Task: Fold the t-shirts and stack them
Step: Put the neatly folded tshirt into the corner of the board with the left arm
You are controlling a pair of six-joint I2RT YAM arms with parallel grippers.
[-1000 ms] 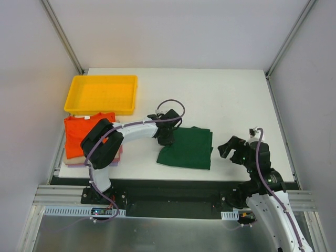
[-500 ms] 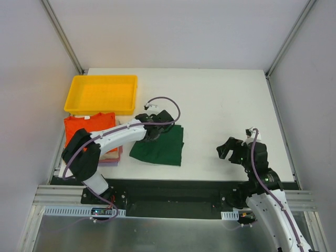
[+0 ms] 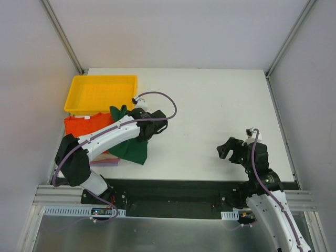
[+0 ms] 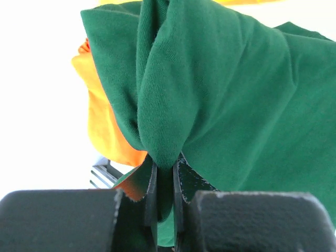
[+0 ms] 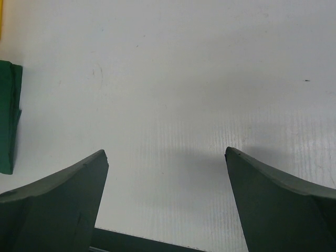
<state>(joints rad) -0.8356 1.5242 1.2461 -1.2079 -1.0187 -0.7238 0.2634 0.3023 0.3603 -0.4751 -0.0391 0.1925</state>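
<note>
The dark green t-shirt (image 3: 131,149) hangs bunched from my left gripper (image 3: 144,134), trailing onto the table beside the shirt stack, with one corner (image 3: 118,112) sticking up near the tray. In the left wrist view the green t-shirt (image 4: 220,89) is pinched in a fold between the jaws of the left gripper (image 4: 164,163), which is shut on it. The orange t-shirt (image 3: 79,127) tops the stack at the left, and a pale pink-lilac edge (image 3: 107,161) shows beneath it. My right gripper (image 3: 231,149) hovers open over bare table at the right, holding nothing (image 5: 167,153).
A yellow plastic tray (image 3: 73,102) sits at the back left, just behind the stack. The white table (image 3: 220,100) ends at a black rail near the arm bases. In the right wrist view the green shirt's edge (image 5: 8,121) shows at far left.
My left gripper has dragged the green t-shirt leftwards from the table's middle to the stack, and the shirt has gone from flat to bunched and lifted. The right arm has barely moved.
</note>
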